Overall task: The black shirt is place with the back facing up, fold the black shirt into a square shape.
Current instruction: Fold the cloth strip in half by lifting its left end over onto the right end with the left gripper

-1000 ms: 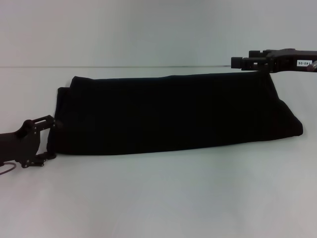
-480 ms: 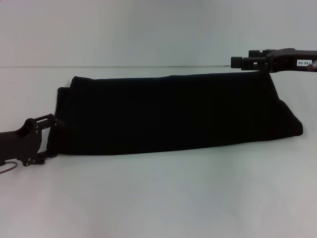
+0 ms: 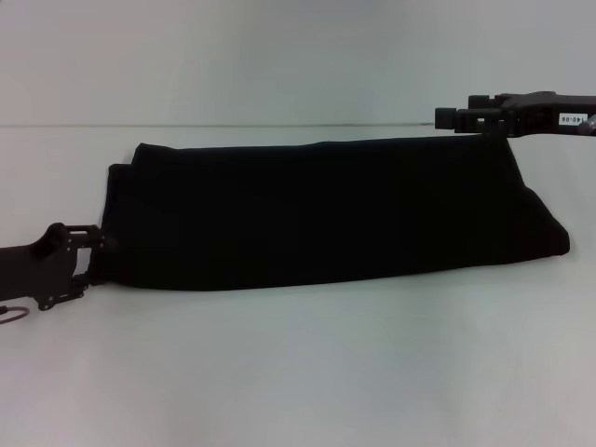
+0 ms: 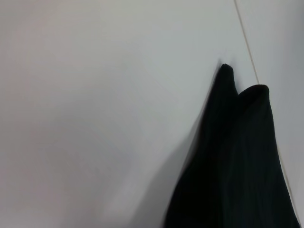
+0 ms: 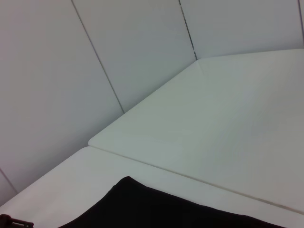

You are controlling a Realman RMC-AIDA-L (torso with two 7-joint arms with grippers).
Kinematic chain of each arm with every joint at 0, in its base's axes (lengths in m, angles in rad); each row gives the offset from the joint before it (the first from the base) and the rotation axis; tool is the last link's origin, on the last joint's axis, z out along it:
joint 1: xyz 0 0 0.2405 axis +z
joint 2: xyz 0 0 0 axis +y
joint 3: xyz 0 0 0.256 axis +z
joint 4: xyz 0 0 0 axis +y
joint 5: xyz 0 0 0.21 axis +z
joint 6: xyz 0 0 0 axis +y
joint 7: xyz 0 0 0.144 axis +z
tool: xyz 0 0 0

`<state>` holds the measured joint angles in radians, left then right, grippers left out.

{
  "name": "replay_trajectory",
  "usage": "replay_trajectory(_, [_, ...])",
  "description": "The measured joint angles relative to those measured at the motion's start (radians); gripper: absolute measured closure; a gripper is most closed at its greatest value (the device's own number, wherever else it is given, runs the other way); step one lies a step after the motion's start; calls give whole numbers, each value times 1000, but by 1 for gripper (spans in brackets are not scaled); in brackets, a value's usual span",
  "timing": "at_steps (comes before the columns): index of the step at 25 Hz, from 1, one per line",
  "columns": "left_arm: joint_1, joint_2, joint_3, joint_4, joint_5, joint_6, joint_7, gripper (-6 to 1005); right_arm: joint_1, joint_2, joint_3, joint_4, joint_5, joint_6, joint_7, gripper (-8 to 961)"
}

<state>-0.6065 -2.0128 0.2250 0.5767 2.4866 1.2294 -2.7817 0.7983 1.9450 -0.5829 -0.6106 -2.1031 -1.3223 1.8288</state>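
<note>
Both jaws at black shirt edges

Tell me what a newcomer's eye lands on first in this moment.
The black shirt, folded into a long band across the middle of the white table. Next, the left gripper at the band's near-left corner, and the right gripper raised over its far-right end.

I find bare white tabletop open along the near side, long folded black fabric shirt lying across the middle, my left gripper against its left end, right gripper at its far right corner.
</note>
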Motion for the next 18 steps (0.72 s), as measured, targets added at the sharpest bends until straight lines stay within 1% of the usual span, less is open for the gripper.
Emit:
replay_trajectory(4, [5, -1, 2, 0, 6, -1, 4, 444, -1, 0, 0, -3, 0, 0, -3, 64])
replay_trajectory(12, [5, -3, 5, 0, 17, -3, 15, 710, -5, 4, 0, -10, 0, 0, -5, 71])
replay_trajectory(18, [3, -1, 1, 5, 27, 9, 111, 888, -9, 8, 0, -11, 5, 0, -5, 71])
